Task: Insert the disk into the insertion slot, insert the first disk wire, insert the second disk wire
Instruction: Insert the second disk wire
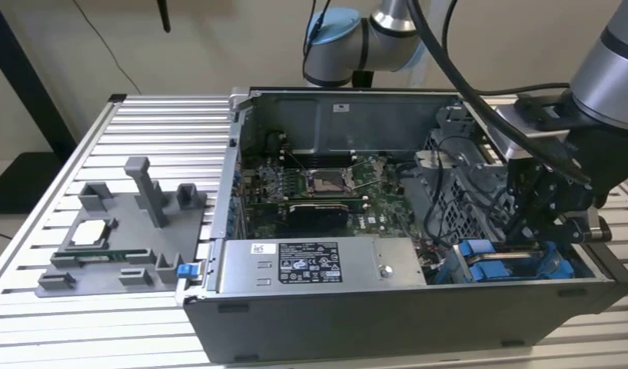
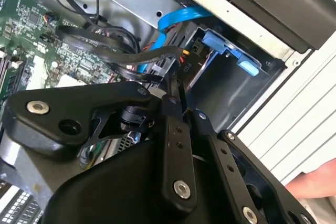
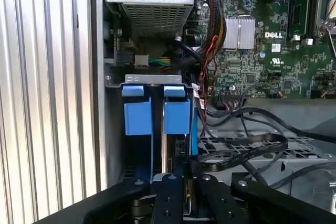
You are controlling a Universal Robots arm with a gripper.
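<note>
A ribbed metal surface (image 1: 139, 115) carries an open grey computer case (image 1: 396, 307), lying with its inside up. Inside it a green motherboard (image 1: 314, 184) fills the middle, and a grey labelled power-supply box (image 1: 314, 265) sits along the near wall. Toward the exterior view's right stands a perforated grey metal cage (image 1: 457, 207). On the surface, at the exterior view's left of the case, rests a grey fixture tray (image 1: 119, 246) holding small parts.

The robot arm (image 1: 611, 61) reaches down into the case's corner at the exterior view's right, and the tool (image 1: 534, 231) hangs just above the insertion slot (image 1: 498, 265), whose blue rails show beside the power-supply box. In the first wrist view the slot (image 3: 157, 114) shows two blue tabs side by side under a grey metal bracket, and a thin upright silver edge between them may be the disk (image 3: 165, 153); I cannot tell for sure. The tool's fingers (image 3: 173, 192) stand close together right at the slot's mouth, but whether they clamp anything I cannot tell. Black cables (image 3: 247, 145) loop just beside the tool. In the second wrist view a black cable (image 2: 131, 59) arches past the fingers (image 2: 176, 145) toward a blue ribbon (image 2: 181, 17) and blue tab (image 2: 231, 51) at the bay.
</note>
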